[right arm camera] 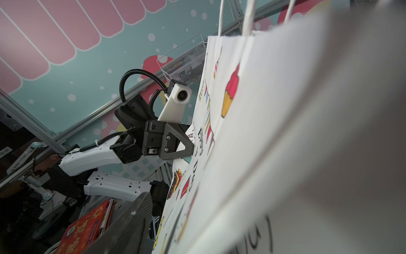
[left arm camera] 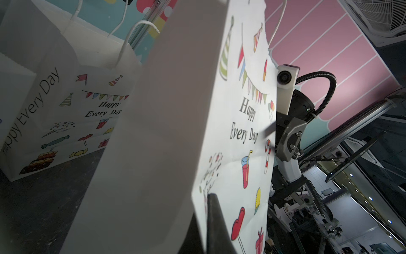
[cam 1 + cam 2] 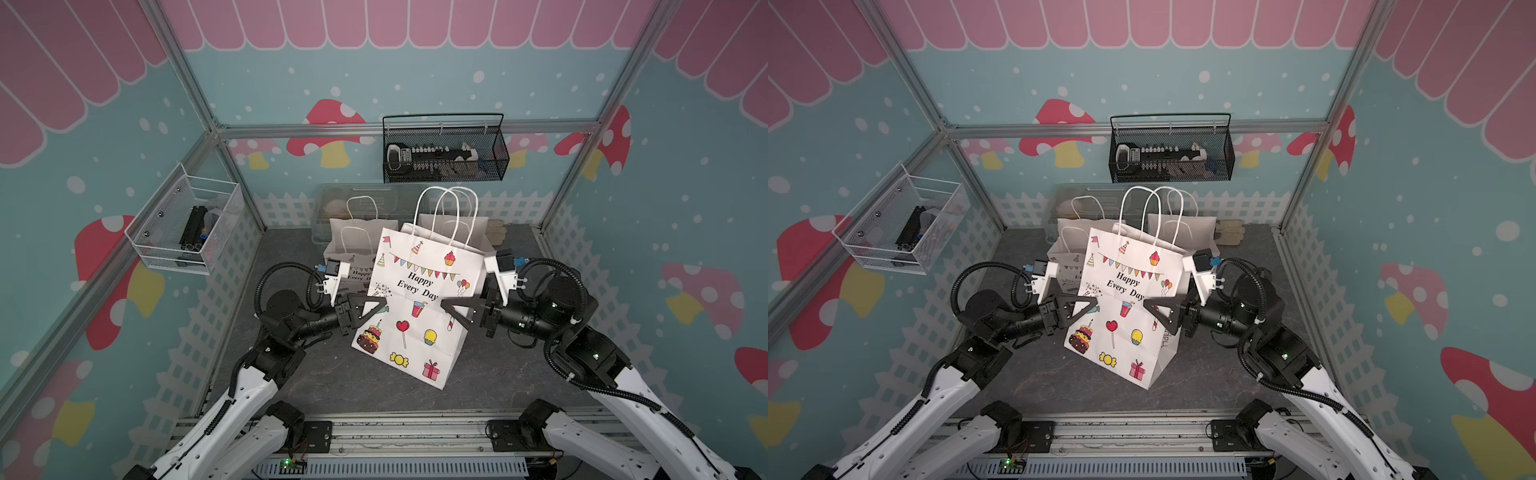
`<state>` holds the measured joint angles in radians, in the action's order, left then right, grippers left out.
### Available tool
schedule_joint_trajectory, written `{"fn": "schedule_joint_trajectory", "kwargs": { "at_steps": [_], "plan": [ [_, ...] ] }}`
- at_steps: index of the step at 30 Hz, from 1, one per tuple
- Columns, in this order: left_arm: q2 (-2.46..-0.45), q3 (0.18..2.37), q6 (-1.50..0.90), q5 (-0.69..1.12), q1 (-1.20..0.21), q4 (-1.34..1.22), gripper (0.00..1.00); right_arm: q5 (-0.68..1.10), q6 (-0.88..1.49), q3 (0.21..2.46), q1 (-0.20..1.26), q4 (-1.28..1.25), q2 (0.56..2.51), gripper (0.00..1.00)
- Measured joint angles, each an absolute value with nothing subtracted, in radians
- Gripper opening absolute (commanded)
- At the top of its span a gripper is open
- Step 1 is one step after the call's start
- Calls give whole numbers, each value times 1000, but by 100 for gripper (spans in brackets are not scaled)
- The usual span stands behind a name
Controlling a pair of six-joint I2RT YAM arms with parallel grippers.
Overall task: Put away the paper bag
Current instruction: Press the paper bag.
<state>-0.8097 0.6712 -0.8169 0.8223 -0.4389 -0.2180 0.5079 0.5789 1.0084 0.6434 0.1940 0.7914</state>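
Left gripper [image 3: 382,300]: jaws pressed together, pinching the paper at the left edge of the bag [image 3: 411,332]. Right gripper [image 3: 444,302]: at the bag's right edge, one finger [image 1: 131,220] lying across the printed face, the other hidden by paper; it is mostly open. Bag: white, printed "Happy Every Day", open-topped with handles up, held tilted in the air above mid-table [image 3: 324,374] between the two grippers. Second bag [image 3: 353,237]: same print, upright just behind to the left. Third bag [image 3: 478,226]: plain side showing, behind to the right. Clear bin [image 3: 332,195]: against the back wall behind the bags, contents indistinct. Black basket [image 3: 449,176]: hung on the back wall, holding black-and-white hardware. White basket [image 3: 224,224]: on the left wall, holding a black item.
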Motion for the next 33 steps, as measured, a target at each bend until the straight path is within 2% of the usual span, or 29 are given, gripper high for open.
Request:
{"fn": "schedule_joint_trajectory", "kwargs": {
  "at_steps": [4, 7, 11, 17, 23, 27, 33],
  "plan": [
    [-810, 660, -811, 810, -442, -216, 7, 482, 593, 974, 643, 165, 790, 49],
    [-813, 657, -803, 798, -450, -213, 13, 461, 604, 962, 643, 160, 792, 40],
    [-814, 657, -787, 780, -469, -204, 26, 429, 616, 960, 643, 152, 792, 28],
    [-814, 657, -765, 767, -481, -178, 50, 392, 620, 955, 643, 151, 791, 1],
    [-794, 657, -728, 733, -471, -109, 68, 417, 554, 990, 642, 237, 806, 0],
    [-789, 665, -744, 750, -400, -129, 79, 487, 470, 1089, 634, 337, 856, 0],
    [-796, 673, -759, 811, -353, -196, 82, 636, 369, 1147, 587, 404, 864, 0]
  ]
}}
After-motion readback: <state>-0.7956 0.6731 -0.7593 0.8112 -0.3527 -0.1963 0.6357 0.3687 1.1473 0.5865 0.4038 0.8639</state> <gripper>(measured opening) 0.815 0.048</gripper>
